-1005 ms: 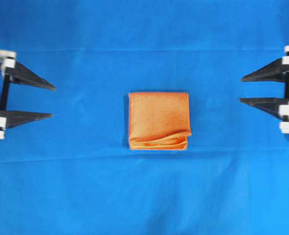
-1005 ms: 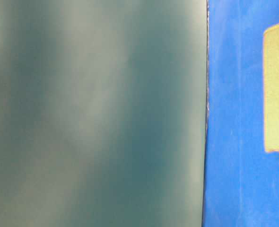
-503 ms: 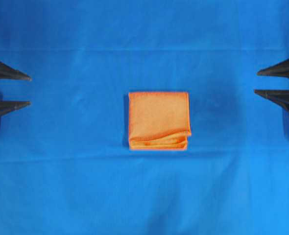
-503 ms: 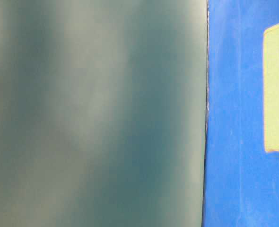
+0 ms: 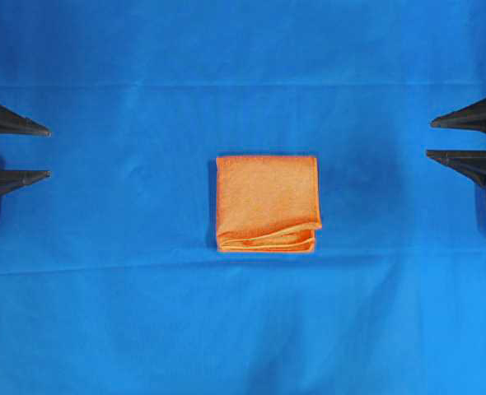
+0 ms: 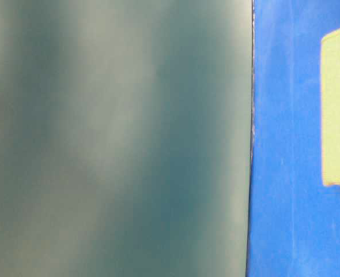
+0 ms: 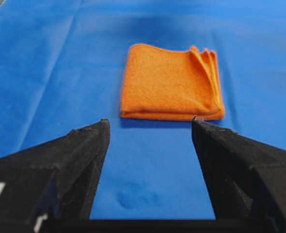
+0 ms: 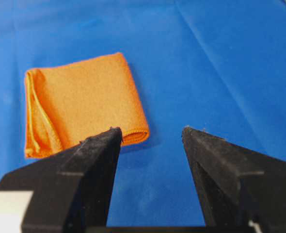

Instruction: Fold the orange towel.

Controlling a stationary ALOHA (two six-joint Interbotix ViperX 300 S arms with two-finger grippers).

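The orange towel [image 5: 267, 202] lies folded into a small square pad at the middle of the blue cloth, its layered edges along the near side. The left wrist view has the towel [image 7: 171, 82] ahead of the fingers, the right wrist view shows it [image 8: 82, 103] ahead and to the left. At the far left edge my left gripper [image 5: 49, 151] stands open and empty, well clear of the towel. My right gripper [image 5: 429, 138] is open and empty at the far right edge. In the wrist views the left gripper [image 7: 150, 120] and right gripper [image 8: 151, 128] show only cloth between their fingers.
A large blue cloth [image 5: 243, 329] covers the whole table, with faint creases. The table-level view is mostly filled by a blurred grey-green surface [image 6: 118, 138], with a strip of blue cloth [image 6: 285, 173] and a pale patch [image 6: 338, 109] at the right.
Both arms have drawn back outward toward the left and right edges over the last second and now hold still. The towel has not moved.
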